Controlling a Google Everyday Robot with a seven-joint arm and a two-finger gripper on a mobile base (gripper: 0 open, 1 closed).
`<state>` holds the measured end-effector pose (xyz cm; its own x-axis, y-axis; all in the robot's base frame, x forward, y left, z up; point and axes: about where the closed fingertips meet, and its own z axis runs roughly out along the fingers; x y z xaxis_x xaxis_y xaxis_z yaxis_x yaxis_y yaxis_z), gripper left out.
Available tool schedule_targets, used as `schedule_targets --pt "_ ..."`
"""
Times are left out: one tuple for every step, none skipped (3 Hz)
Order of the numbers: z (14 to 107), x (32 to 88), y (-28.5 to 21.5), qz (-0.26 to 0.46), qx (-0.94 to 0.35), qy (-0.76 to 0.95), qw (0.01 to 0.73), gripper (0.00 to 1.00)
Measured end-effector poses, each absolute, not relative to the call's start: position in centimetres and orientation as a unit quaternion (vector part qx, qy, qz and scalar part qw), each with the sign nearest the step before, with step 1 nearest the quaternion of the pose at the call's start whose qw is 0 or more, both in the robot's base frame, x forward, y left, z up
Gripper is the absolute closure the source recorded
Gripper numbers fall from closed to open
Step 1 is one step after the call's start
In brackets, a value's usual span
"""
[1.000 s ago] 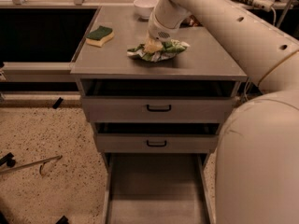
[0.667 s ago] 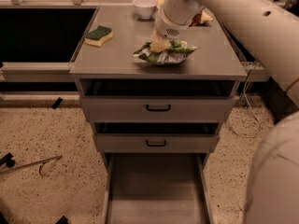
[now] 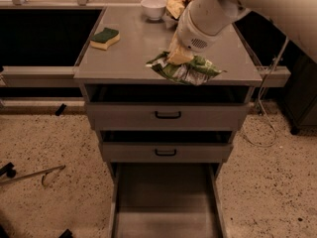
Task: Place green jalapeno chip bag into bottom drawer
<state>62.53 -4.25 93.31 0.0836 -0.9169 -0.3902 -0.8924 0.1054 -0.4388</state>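
Note:
The green jalapeno chip bag (image 3: 190, 71) is light green and white and crinkled. It is at the front edge of the cabinet top (image 3: 129, 58), right of centre, and partly overhangs it. My gripper (image 3: 179, 56) comes down from the upper right and is shut on the bag's top. The bottom drawer (image 3: 166, 207) is pulled open below, showing a flat grey floor with nothing on it. The two upper drawers (image 3: 167, 115) with black handles stick out slightly.
A green-topped yellow sponge (image 3: 105, 37) lies on the left of the cabinet top. A white bowl (image 3: 153, 7) and a brown-and-yellow snack bag (image 3: 177, 3) sit at the back. A cable (image 3: 265, 118) hangs on the right. A tool (image 3: 34, 175) lies on the floor at left.
My gripper has moved the bag from the middle of the cabinet top towards its front edge and to the right. The view has not shifted.

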Motion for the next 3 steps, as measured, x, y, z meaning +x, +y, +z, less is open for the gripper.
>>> schedule_targets --pt "93.3 58.4 -4.4 -0.017 -0.675 0.677 0.293 1.0" --pt "92.9 55.0 -5.4 -0.008 -0.681 0.681 0.269 1.0" --pt "92.9 55.0 -5.4 -0.008 -0.681 0.681 0.269 1.0"
